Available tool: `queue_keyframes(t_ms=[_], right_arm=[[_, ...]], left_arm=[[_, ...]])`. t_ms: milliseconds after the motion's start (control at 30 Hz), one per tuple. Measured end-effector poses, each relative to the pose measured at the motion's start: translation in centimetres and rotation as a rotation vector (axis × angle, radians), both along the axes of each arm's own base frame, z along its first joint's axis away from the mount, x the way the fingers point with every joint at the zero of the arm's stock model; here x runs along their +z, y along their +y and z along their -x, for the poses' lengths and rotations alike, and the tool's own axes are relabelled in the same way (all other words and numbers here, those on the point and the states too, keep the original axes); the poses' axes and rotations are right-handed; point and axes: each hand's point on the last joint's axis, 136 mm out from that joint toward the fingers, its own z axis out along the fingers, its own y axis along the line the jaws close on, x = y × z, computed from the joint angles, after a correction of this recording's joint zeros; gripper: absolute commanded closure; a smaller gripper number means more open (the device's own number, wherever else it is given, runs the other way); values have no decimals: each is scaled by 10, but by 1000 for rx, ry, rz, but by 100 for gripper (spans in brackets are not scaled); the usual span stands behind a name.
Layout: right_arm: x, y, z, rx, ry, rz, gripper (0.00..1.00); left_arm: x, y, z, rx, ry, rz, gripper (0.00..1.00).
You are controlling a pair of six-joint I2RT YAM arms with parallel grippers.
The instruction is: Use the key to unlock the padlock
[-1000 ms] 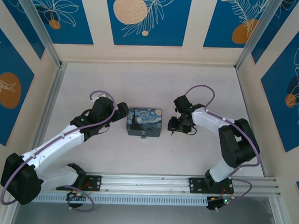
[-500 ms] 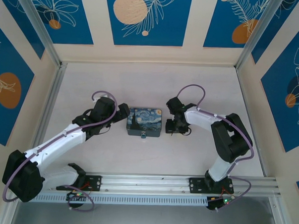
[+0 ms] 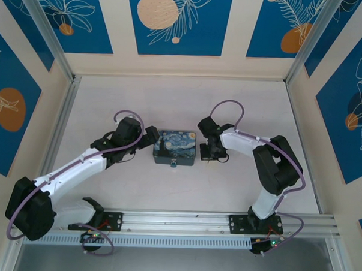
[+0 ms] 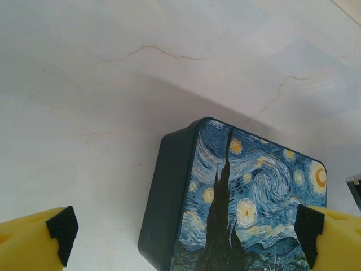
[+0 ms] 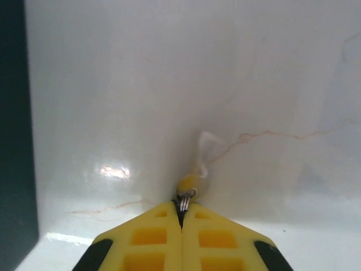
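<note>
My left claw (image 3: 148, 136) stands apart, its yellow fingertips (image 4: 34, 245) spread wide. The painted tin (image 3: 175, 146) sits just ahead of it and to its right, and part of the lid lies between the tips, though nothing is gripped.

The padlock (image 3: 174, 164) is at the tin's near edge, so from the left claw it lies to the right and back toward the bases. It is a tiny blue-teal speck with a glint of metal, too small for me to read its shackle or keyhole.

My right claw (image 5: 181, 214) is pressed together on the key (image 5: 183, 199), small metal ring links and a yellow and clear fob showing past the tips. The links run on from the fingers down toward the glossy desk (image 3: 170, 99).

From this claw the padlock lies to the left and nearer the bases, around the tin's corner. I judge the right arm slightly the nearer. The key will need turning toward that near face.
</note>
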Motion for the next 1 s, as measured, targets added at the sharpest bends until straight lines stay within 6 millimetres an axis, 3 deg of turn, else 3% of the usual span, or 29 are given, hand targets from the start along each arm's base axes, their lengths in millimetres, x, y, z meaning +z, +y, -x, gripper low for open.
queue_keyframes(t_ms=[200, 467, 567, 833, 1000], right_arm=[[16, -6, 16, -21, -27, -65, 100], [92, 8, 23, -70, -169, -322, 100], [108, 20, 27, -89, -168, -422, 100], [139, 60, 17, -224, -136, -690, 100], [153, 79, 3, -358, -123, -812, 100]], left_arm=[[-2, -6, 3, -40, 5, 15, 0], [-1, -7, 5, -42, -17, 46, 0], [-3, -8, 9, -21, -17, 102, 0], [13, -54, 2, -74, 5, 406, 0], [26, -73, 3, -151, -13, 485, 1]])
